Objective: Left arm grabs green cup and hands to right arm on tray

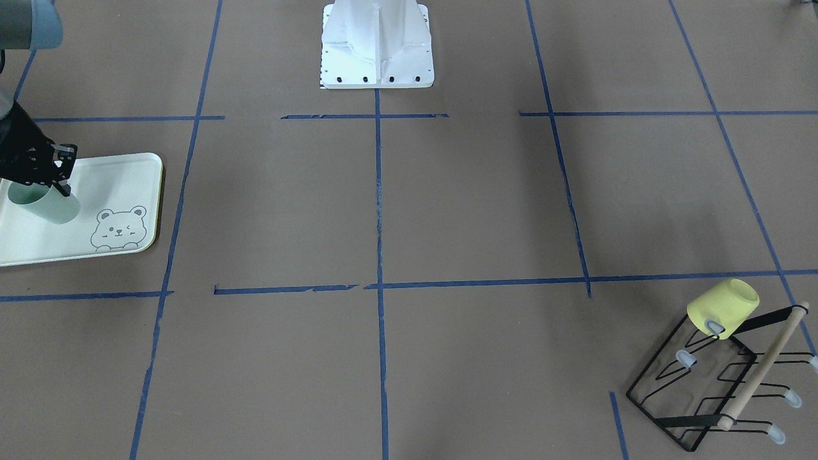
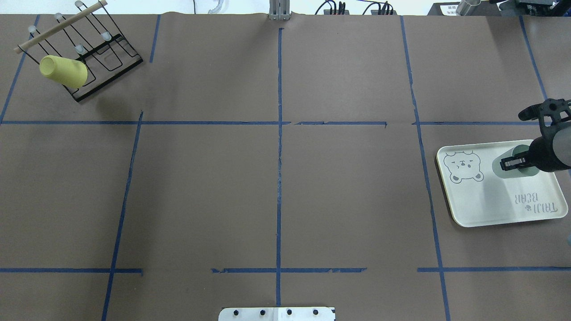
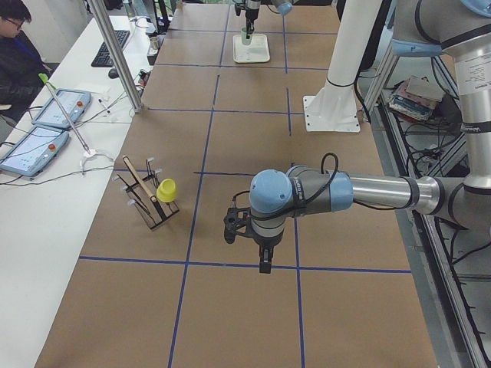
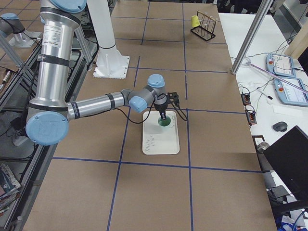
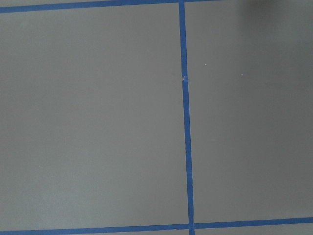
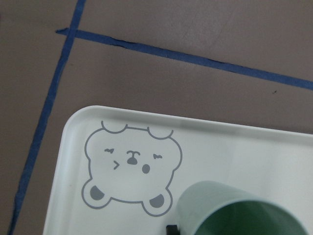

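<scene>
My right hand (image 2: 511, 163) is clamped on the rim wall of the green cup (image 1: 52, 207), with one finger inside its mouth. The cup is a plain, pale mint tumbler: smooth, handleless, slightly tapered. It sits mouth up just under my hand, over the cream tray (image 2: 490, 209) beside its bear drawing (image 2: 464, 167). My left hand (image 3: 249, 245) hovers over the brown tabletop (image 3: 230, 138), and I cannot tell how far open it is.

On the table (image 1: 447, 211) I count two cups: one green cup (image 1: 51, 207) and one yellow cup (image 1: 722, 306). There is one tray (image 1: 121, 185) and one wire rack (image 1: 760, 368). Two robot arms stand here, the left arm (image 3: 376, 192) and the right arm (image 4: 96, 105).
</scene>
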Robot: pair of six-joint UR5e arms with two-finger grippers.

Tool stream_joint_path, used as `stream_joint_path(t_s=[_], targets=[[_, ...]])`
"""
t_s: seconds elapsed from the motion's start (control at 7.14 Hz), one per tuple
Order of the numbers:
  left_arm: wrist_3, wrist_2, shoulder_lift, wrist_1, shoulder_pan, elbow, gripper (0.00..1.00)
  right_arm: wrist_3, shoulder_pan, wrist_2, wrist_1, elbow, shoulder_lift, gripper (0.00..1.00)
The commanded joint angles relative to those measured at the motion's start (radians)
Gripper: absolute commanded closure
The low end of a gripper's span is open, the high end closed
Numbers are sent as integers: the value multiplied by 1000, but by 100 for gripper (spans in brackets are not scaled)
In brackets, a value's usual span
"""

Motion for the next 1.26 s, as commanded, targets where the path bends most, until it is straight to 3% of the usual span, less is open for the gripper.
stream_joint_path(t_s=[0.0,0.14,0.28,0.56,0.84,1.12], targets=[[0,0,-1,0,0,0,0,53,-37,-24,125,-81,-22,97],[0,0,-2,0,0,0,0,53,-37,-9,117,-80,-19,57],[0,0,-1,0,0,0,0,53,-37,-7,116,-71,-16,1],[0,-2,-2,-2,0,-1,0,47,-27,62,41,-30,-12,0],[0,-2,-2,-2,0,-1,0,-37,47,106,-243,135,-11,0],[2,-2,-2,-12,0,2,0,-366,177,122,-478,185,30,0]])
